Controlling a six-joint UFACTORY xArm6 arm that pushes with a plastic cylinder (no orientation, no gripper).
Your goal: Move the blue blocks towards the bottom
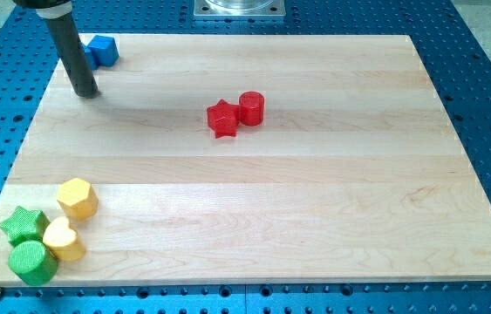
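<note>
At about eleven o'clock on the wooden board (pixel 315 218), the blue block (pixel 103 51), a small chunky piece half hidden behind the rod, sits at roughly one o'clock from my tip (pixel 85 92), which grasps nothing.

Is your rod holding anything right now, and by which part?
Nothing is held. My tip rests on the board, just left of and below the blue block; contact cannot be told.

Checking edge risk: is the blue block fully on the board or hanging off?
Fully on. The blue block is on the wooden board at its top-left corner; my tip sits just below-left of it.
</note>
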